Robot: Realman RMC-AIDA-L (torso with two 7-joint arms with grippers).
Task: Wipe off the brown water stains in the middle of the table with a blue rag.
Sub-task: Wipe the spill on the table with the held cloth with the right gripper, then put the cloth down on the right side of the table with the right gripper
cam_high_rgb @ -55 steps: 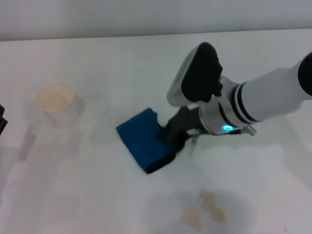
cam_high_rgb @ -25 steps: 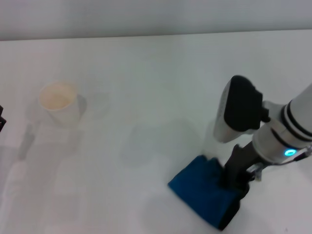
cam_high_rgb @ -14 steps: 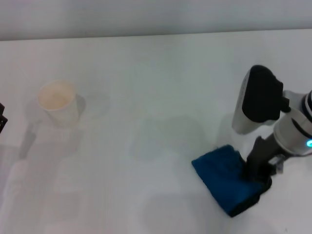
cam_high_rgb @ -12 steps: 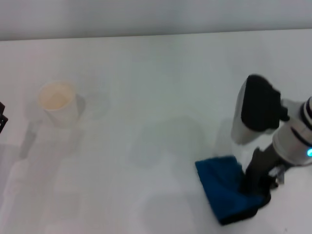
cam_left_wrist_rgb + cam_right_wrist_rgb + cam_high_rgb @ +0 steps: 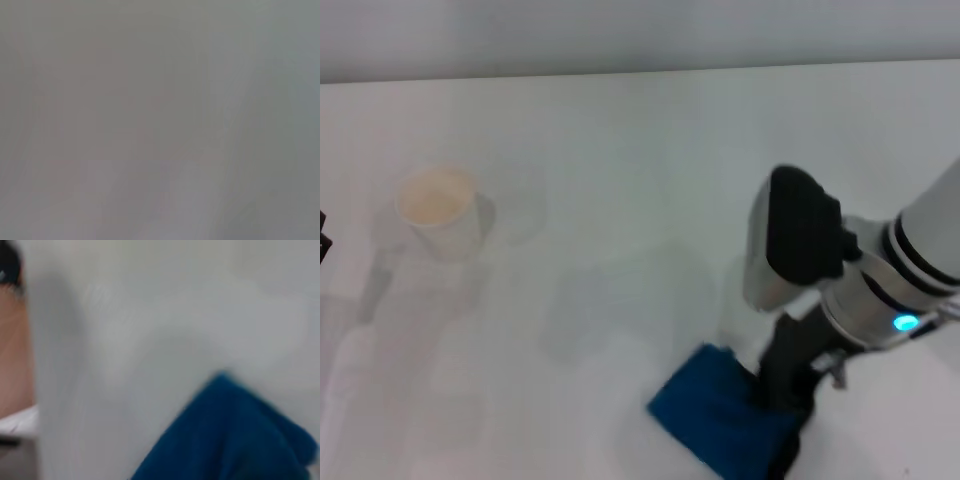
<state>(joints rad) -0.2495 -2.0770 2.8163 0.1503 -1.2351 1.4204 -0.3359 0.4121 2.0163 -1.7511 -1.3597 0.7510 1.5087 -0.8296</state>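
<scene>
The place looks like a robot test bench or lab rather than a lived-in room. A plain white, glossy table (image 5: 620,150) fills nearly the whole head view and ends at a bare pale wall (image 5: 620,35) behind it. Furnishings are sparse: one small paper cup (image 5: 438,210) stands alone toward the left side, and a white robot arm (image 5: 910,255) with a lit blue indicator reaches in from the right.
</scene>
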